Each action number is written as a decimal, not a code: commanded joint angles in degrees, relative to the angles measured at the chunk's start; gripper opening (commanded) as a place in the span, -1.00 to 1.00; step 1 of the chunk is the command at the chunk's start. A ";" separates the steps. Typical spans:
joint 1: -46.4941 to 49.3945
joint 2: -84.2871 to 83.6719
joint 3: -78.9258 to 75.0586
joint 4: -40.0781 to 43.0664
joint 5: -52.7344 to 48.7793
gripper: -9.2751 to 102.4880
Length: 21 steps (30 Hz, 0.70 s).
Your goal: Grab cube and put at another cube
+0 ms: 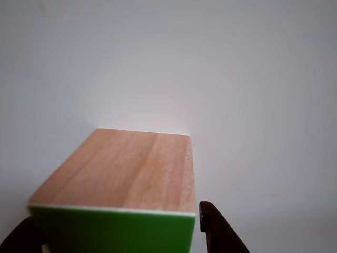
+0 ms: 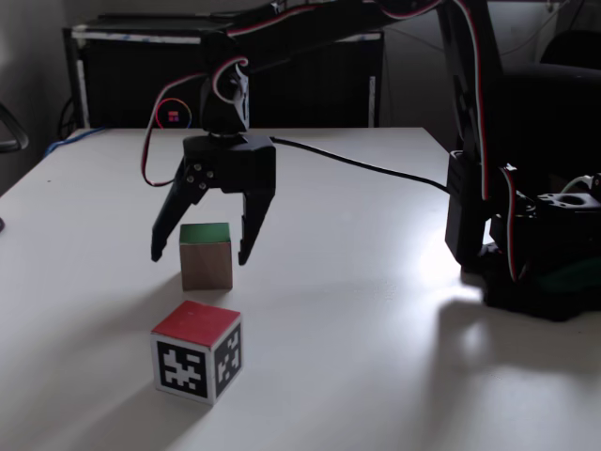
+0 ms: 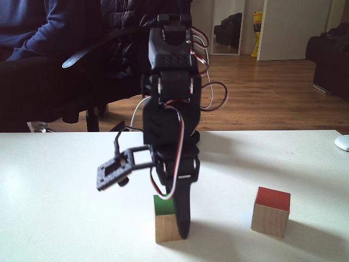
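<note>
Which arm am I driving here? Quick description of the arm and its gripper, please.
An all-black arm with matte printed links. Red, white and black wire bundles loop along its joints, and a black cable trails across the white table. The gripper is black too, with two long, tapered fingers. No markings can be made out.

The wood-and-green cube (image 1: 118,184) is seen from very close in the other view, from between the gripper (image 1: 118,232) fingertips and out over the white table (image 1: 253,79). In a fixed view, the same cube (image 2: 207,256) is looked at from low above the table (image 2: 376,357), a little way off, with the gripper (image 2: 203,256) straddling it, the marker-covered red-topped cube (image 2: 198,351) nearer the camera and the arm's base (image 2: 540,268) to the right of it. In another fixed view, the cube (image 3: 165,220) is looked down on at a slant from well above the table, a little way off, with the arm (image 3: 170,109) directly over it, the red-topped cube (image 3: 271,212) to its right and a room with a seated person (image 3: 49,33) behind it; the cube, the red-topped cube and the gripper are shared by both fixed views.
</note>
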 commanded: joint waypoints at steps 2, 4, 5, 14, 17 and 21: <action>-0.09 -0.70 -3.60 -0.70 0.53 -0.05; 0.26 -1.93 -4.66 -0.70 0.44 -0.06; 0.44 -2.64 -5.19 -0.70 0.44 -0.07; 0.88 -5.62 -7.12 -1.67 0.26 -0.45; 0.53 -3.43 -6.59 -1.76 1.23 -0.62; -0.97 3.52 -4.39 -1.76 3.43 -0.68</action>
